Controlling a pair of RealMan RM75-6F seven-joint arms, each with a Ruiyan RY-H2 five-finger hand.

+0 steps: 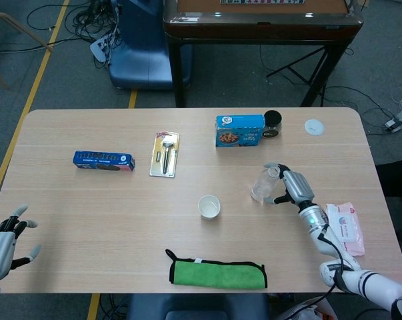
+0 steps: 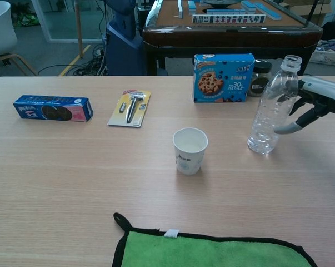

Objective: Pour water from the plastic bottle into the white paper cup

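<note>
The clear plastic bottle (image 1: pixel 264 185) (image 2: pixel 271 108) stands upright and uncapped on the table, right of the white paper cup (image 1: pixel 209 207) (image 2: pixel 190 150). My right hand (image 1: pixel 293 188) (image 2: pixel 314 103) is just right of the bottle with its fingers spread around it, the thumb low and a finger near the neck. I see a gap between most of the hand and the bottle. The cup stands upright at mid-table and looks empty. My left hand (image 1: pixel 4 245) hangs off the table's near left corner, fingers apart, holding nothing.
A blue cookie box (image 1: pixel 240 130) (image 2: pixel 223 77) and a dark jar (image 1: pixel 273 123) stand behind the bottle. A blue biscuit box (image 1: pixel 103 161), a razor pack (image 1: pixel 165 154), a green cloth (image 1: pixel 217 273), a tissue pack (image 1: pixel 344 229) and a white lid (image 1: pixel 314 127) lie around.
</note>
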